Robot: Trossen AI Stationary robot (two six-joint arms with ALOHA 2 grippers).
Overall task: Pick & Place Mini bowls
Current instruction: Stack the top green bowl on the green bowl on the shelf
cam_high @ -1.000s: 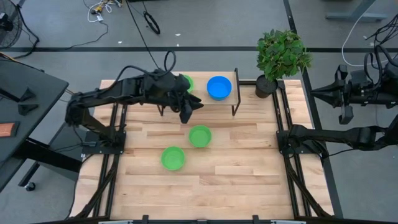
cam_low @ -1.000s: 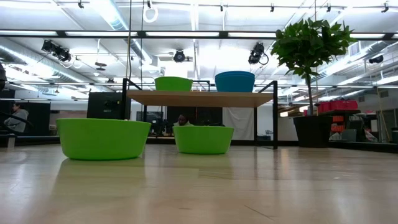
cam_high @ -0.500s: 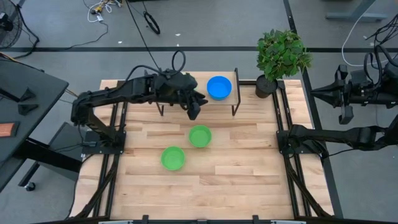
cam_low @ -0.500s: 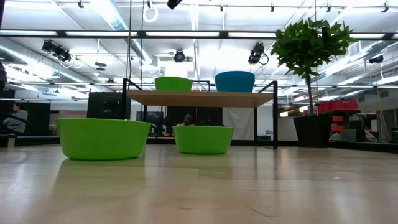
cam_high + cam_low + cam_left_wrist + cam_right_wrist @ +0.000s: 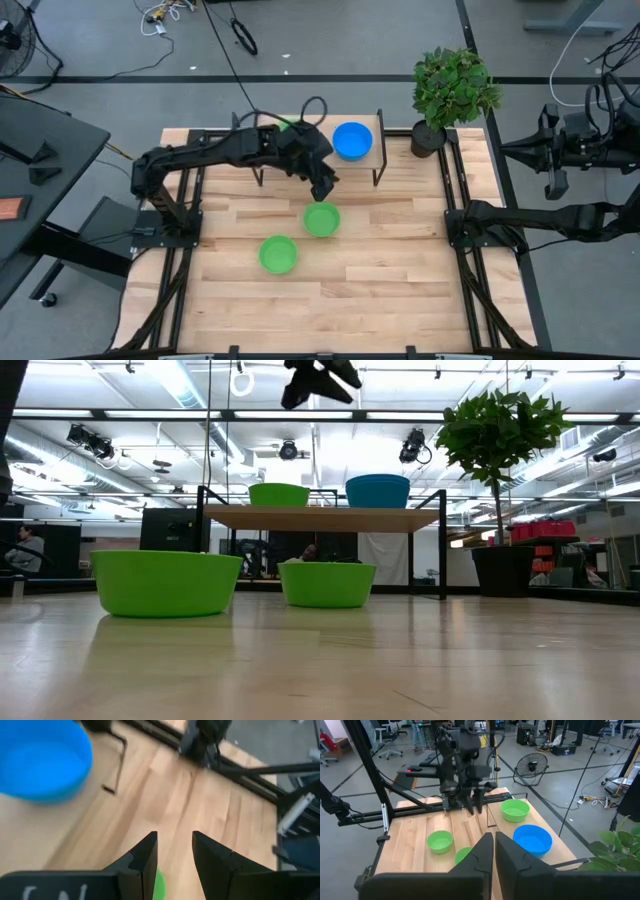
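Two green mini bowls rest on their bases on the wooden table, one (image 5: 321, 218) (image 5: 327, 584) farther than the other (image 5: 278, 254) (image 5: 165, 582). A blue bowl (image 5: 352, 140) (image 5: 42, 760) and a third green bowl (image 5: 279, 494) (image 5: 515, 810) stand on a small raised shelf (image 5: 366, 160) at the far edge. My left gripper (image 5: 325, 186) (image 5: 174, 834) (image 5: 318, 380) is open. It hovers just beyond the far rim of the farther table bowl, and a sliver of green shows between its fingers. My right gripper (image 5: 494, 845) (image 5: 510, 150) is shut, parked off the table's right side.
A potted plant (image 5: 455, 85) (image 5: 500, 430) stands at the table's far right corner, beside the shelf. The shelf's black metal legs (image 5: 379, 175) are close to my left gripper. Bare wood lies along the near half and right side of the table (image 5: 400, 280).
My left gripper has moved from the shelf's near edge toward the table's right and near edges, to the farther green table bowl. It has also come down, since it now shows at the top of the low view. The bowls have stayed put.
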